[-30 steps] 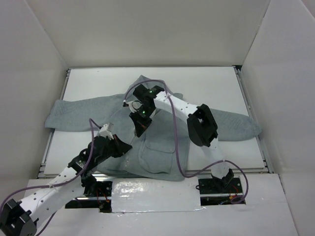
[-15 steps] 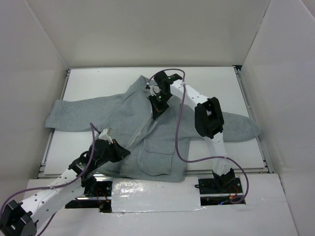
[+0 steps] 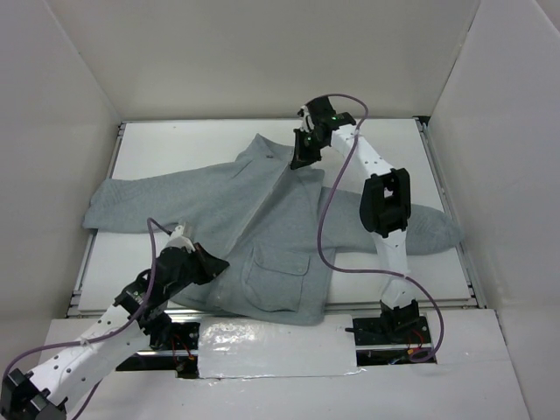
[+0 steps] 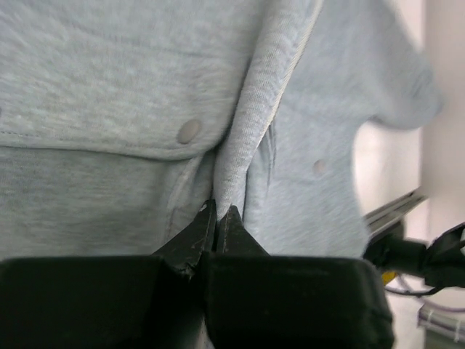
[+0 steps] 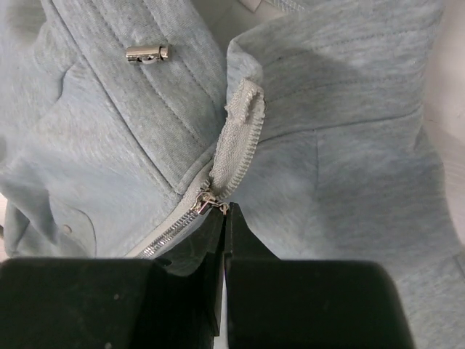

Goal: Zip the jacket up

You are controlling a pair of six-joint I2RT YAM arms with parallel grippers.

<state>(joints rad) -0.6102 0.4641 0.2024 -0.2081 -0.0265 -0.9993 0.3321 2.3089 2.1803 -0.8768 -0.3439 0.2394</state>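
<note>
The light-grey jacket (image 3: 254, 219) lies spread on the white table, collar at the far end and sleeves out to both sides. My left gripper (image 3: 208, 262) is at the lower front edge, shut on a raised fold of the jacket's fabric (image 4: 243, 138) at its tips (image 4: 218, 211). My right gripper (image 3: 303, 157) is up at the collar. In the right wrist view it (image 5: 224, 209) is shut on the metal zipper pull, and the slider (image 5: 207, 202) sits right at the tips. Closed zipper teeth (image 5: 163, 234) run down to the left. A short open zipper end (image 5: 241, 123) stands above.
A metal cord toggle (image 5: 147, 52) lies on the collar. A snap button (image 4: 189, 131) marks the pocket flap next to the left fingers. White enclosure walls surround the table (image 3: 175, 144). A purple cable (image 3: 322, 236) loops over the jacket's right side.
The right gripper has travelled from the jacket's middle up to the collar with the zipper pull, and the front has closed behind it. The left gripper has kept its hold near the hem.
</note>
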